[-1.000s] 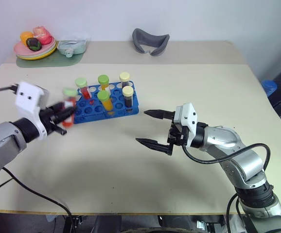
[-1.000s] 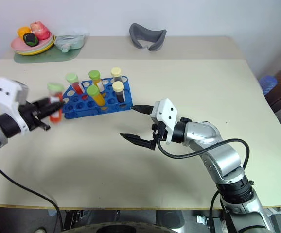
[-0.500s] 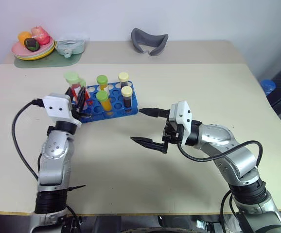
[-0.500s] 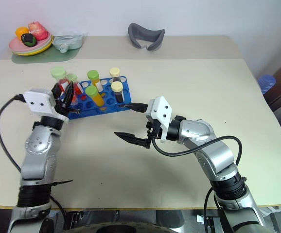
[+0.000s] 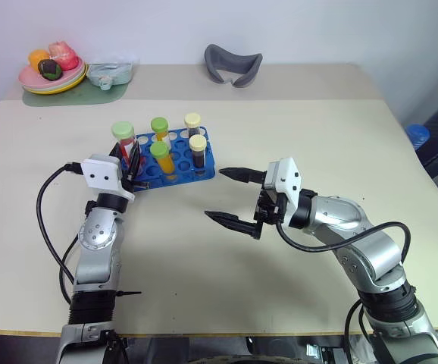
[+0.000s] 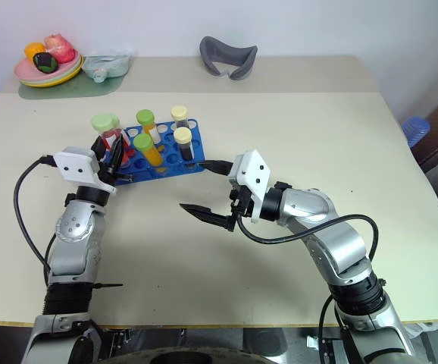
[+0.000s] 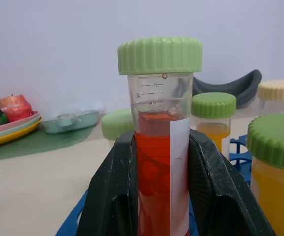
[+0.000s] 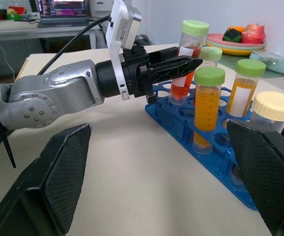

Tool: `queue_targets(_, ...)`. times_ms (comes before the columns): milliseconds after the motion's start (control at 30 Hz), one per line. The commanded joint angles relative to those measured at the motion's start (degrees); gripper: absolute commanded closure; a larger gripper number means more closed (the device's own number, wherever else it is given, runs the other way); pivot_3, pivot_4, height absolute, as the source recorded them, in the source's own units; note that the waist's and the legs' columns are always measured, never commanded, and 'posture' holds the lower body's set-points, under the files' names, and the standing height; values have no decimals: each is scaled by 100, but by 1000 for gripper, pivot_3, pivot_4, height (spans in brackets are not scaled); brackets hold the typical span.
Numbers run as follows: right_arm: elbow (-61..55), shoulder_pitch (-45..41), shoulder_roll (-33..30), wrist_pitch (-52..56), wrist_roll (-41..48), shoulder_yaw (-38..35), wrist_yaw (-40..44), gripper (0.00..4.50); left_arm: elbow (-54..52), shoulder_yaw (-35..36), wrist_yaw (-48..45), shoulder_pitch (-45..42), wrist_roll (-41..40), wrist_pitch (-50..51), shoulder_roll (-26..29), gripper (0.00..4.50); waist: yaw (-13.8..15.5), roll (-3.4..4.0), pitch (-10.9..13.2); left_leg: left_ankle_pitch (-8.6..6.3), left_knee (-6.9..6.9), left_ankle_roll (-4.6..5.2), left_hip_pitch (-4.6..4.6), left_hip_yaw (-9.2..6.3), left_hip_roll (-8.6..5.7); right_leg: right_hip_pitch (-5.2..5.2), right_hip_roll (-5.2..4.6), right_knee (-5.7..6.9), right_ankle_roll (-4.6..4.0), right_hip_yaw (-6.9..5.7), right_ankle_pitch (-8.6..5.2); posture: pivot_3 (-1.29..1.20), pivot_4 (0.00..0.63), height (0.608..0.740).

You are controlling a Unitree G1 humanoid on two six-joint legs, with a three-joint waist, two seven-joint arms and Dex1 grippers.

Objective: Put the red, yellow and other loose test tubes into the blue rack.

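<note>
Red-liquid tube [image 7: 159, 147], green cap, is clamped upright in the left gripper [image 5: 128, 161], jaws shut on it, over the near-left end of the blue rack [image 5: 175, 165]. Insertion step, I'd say. Next: line it w/ a free hole below the jaws, lower, release. Right gripper [image 5: 238, 199] idles w/ jaws wide, empty, close to the rack's right end.

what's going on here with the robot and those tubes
The robot's left tool is shut on a red test tube with a green cap, holding it upright at the near left end of the blue rack. Several capped tubes already stand in the rack. The right tool is open above the table, holding nothing.
</note>
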Motion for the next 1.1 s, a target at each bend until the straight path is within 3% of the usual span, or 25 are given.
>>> queue_targets(33,-269,-16,-19,-34,53,-90,10,0,-212,24,-39,117,-51,-53,-61,3763,0,0,0,0,0,0,0,0,0,0,0,0,0,0,0,0,150,740)
queue_targets(533,-247,-37,12,-43,62,-63,29,0,-672,72,166,336,47,295,-132,3763,1,2,-1,0,0,0,4,-1,0,4,0,0,0,0,0,0,150,740)
queue_targets(1100,-255,-48,11,-42,52,-67,8,0,276,123,30,-42,-76,-220,-267,3763,5,2,-2,0,0,0,5,-1,0,5,1,0,0,-1,0,0,150,740)
